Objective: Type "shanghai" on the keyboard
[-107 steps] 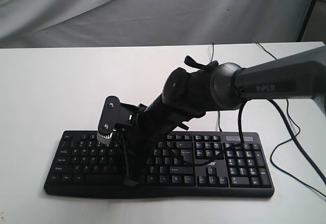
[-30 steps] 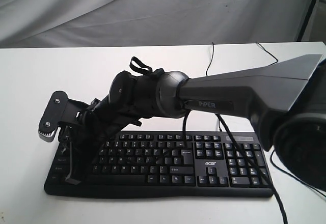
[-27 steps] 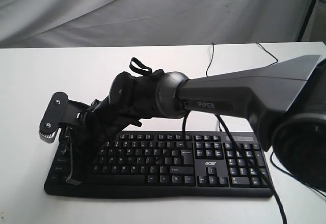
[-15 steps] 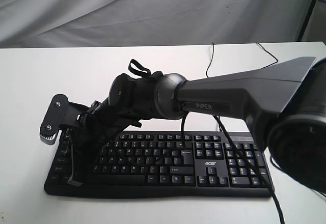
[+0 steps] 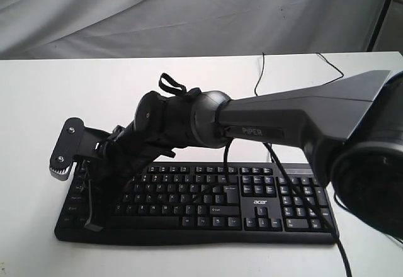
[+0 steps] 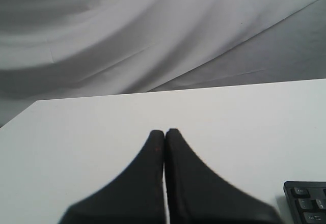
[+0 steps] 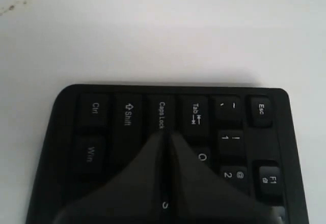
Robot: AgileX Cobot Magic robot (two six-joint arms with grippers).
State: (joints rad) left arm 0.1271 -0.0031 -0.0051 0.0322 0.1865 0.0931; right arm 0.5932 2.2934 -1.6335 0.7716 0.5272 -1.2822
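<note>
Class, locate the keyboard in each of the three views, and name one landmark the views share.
Exterior view: the keyboard lies across the lower middle.
Left wrist view: only one corner shows, at the frame's edge.
Right wrist view: its Esc-to-Ctrl end fills the foreground.
Shared landmark: the white table.
</note>
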